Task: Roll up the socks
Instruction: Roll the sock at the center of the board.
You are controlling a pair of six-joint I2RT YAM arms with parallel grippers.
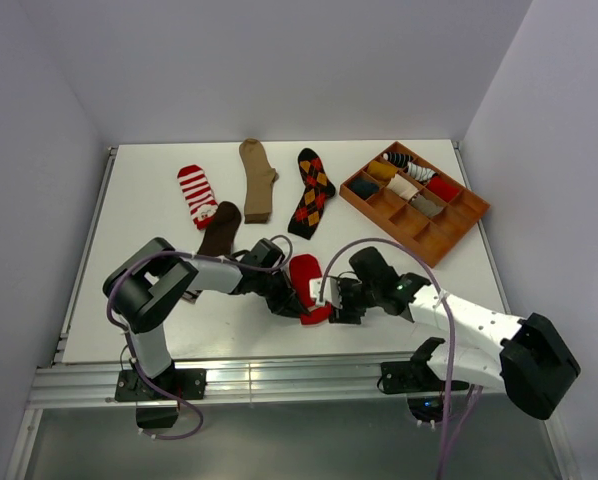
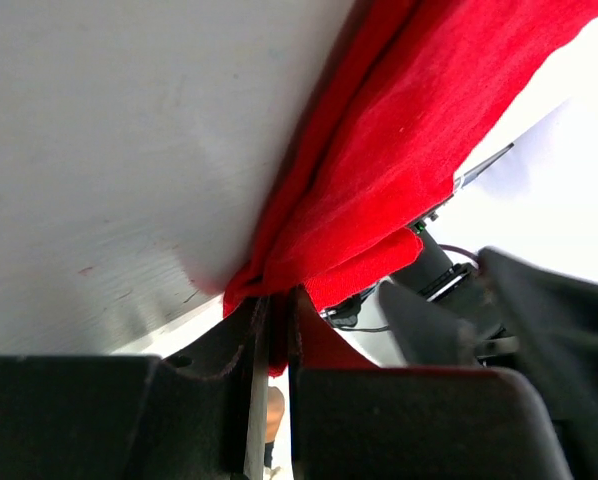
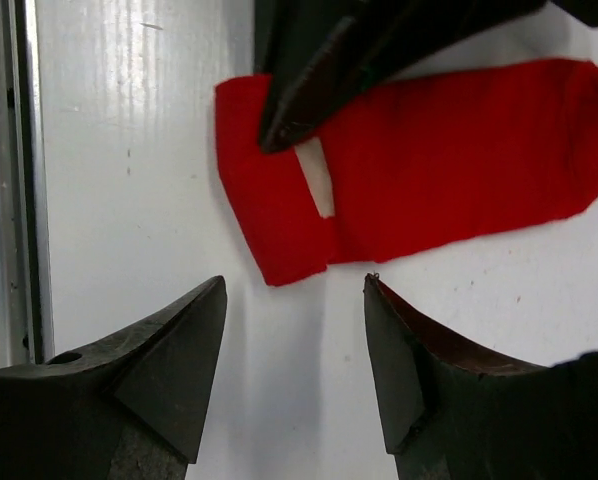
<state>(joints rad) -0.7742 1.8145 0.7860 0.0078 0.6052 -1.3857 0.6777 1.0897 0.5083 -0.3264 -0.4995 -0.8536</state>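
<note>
Near table edge (image 1: 279, 355), left claw (image 2: 276, 300) pinches red sock (image 2: 409, 140).

Red sock (image 2: 379, 150) hem out of sight inside L pincer (image 2: 276, 305).

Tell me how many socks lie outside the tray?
5: striped sock, tan sock, argyle sock at back; brown sock nearer; red sock in left claw. Arms may hide more.

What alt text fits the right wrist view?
A red sock lies on a white table, one end folded over and pinched by the left pincer reaching in from the top. The right pincer hangs open in the foreground, just short of the sock.
</note>
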